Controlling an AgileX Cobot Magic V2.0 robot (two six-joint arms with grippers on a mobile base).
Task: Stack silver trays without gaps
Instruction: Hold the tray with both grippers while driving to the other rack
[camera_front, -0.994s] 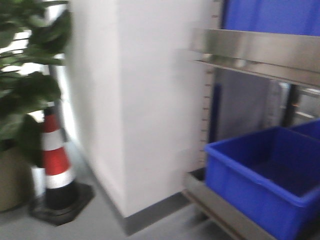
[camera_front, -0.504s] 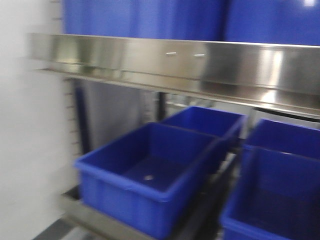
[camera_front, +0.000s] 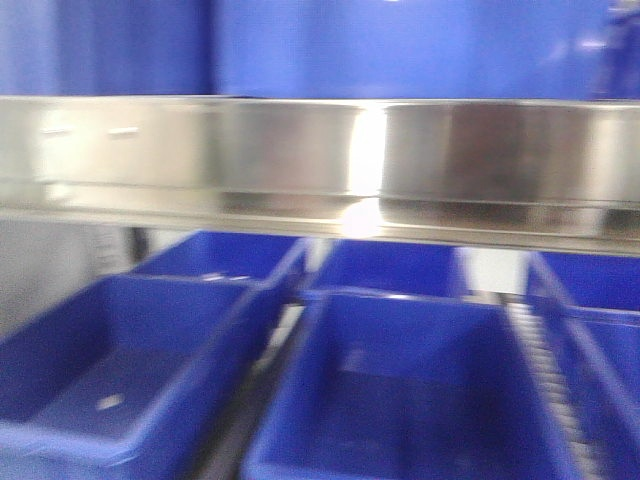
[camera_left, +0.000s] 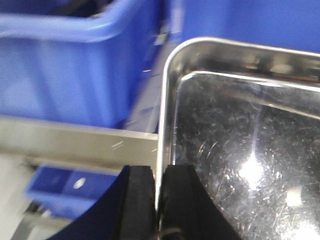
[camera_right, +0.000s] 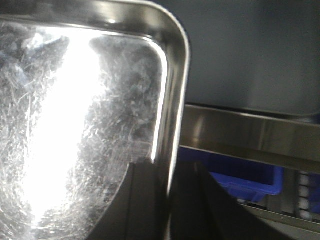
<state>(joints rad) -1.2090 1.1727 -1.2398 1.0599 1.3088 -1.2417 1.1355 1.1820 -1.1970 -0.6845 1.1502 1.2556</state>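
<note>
My left fingers (camera_left: 137, 200) are clenched on the rolled rim of a silver tray (camera_left: 240, 150), one black pad outside the edge and one inside, just short of a rounded corner. The tray's scratched floor spreads away from the steel shelf rail (camera_left: 75, 145), which runs beyond the gripped edge. A blue bin (camera_left: 65, 65) sits above the rail. My right fingers (camera_right: 142, 205) are clamped the same way on a shiny tray (camera_right: 75, 125). One pad lies over the glaring floor and the other outside the rim, again close to a corner, on the side of the tray that faces the rail. I cannot tell whether both arms share a single tray or each carries its own. By my reading the stacking itself is yet to come. No tray shows nested in another and no pile shows anywhere, so what I hold has yet to be lowered squarely onto its mate and seated without gaps. Only the wrist views show trays and grips at all. The front view is badly blurred and gives me just the rail across the middle, blue bins (camera_front: 400, 390) below it and more blue above it. It shows no arm, no tray and no stack, though it does tell me I am facing the shelving head-on.
</note>
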